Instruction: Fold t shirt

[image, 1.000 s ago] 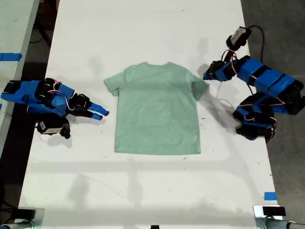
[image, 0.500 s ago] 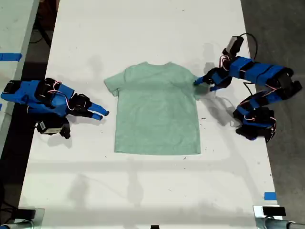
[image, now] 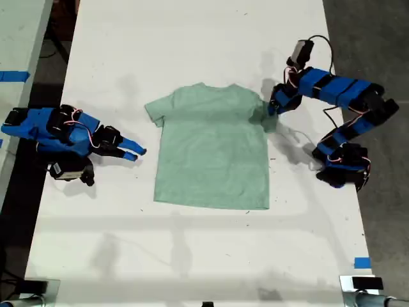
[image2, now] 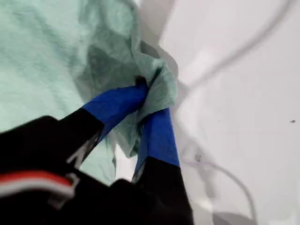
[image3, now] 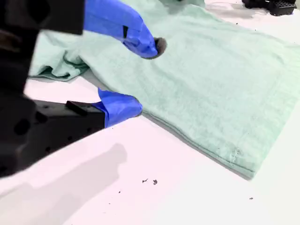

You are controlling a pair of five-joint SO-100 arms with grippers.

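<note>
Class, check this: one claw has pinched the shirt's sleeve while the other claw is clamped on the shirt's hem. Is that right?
Not quite. My first claw has pinched the t shirt sleeve, but my second claw is open beside the shirt's edge, holding nothing, as the second wrist view shows.

Soft matt cloth t shirt (image: 211, 153) lying wrinkling, smooth white table (image: 192, 51) under it gleaming faintly, arms' blue plastic (image: 332, 89) shining dully

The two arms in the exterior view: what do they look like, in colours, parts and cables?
Both arms are built of bright blue blocky segments joined by black motor housings, with thin red and white wires along them. My first gripper and my second gripper have blue fingers on black bases. A small black camera with a black cable rides on each arm.
</note>
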